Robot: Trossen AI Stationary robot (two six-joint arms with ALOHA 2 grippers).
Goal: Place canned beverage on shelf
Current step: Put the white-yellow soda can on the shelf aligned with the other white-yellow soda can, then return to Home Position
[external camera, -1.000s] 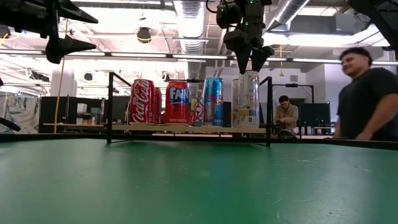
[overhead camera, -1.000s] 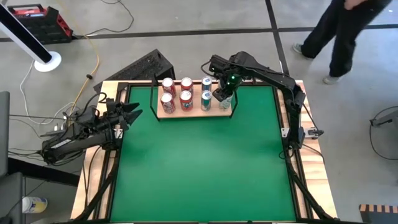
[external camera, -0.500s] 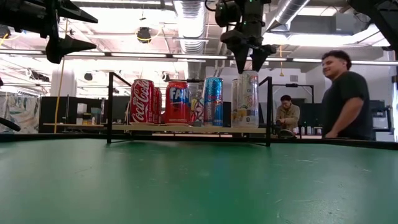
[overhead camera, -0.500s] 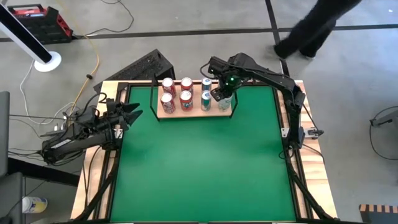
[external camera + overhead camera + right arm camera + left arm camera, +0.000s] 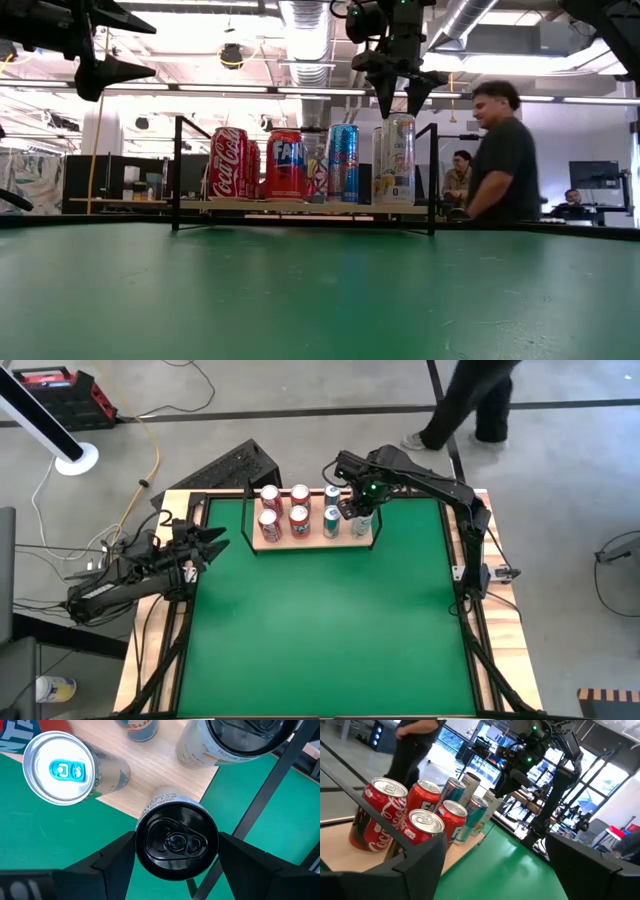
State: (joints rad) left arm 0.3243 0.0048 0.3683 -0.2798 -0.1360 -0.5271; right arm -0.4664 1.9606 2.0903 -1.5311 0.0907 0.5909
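Observation:
A pale-wood shelf (image 5: 313, 541) with black wire ends stands on the green mat at the table's far side. Several cans stand upright on it: red ones (image 5: 229, 163) at the left, a blue one (image 5: 343, 162), and a slim white can (image 5: 401, 160) at the right end. My right gripper (image 5: 398, 108) is closed on the top of that white can, pointing down. Its fingers stand to either side of the can's black top (image 5: 176, 842), touching it. My left gripper (image 5: 215, 540) waits open and raised at the table's left edge, pointing level toward the shelf.
The shelf's black wire end post (image 5: 265, 795) rises right beside the white can. A silver-topped can (image 5: 60, 767) stands close on the can's other side. The green mat (image 5: 330, 620) in front of the shelf is free. A person (image 5: 500, 150) walks past beyond the table's far edge.
My right gripper has rolled about its downward-pointing axis while staying over the white can, which has kept its place on the shelf. The person behind the table has walked toward the left.

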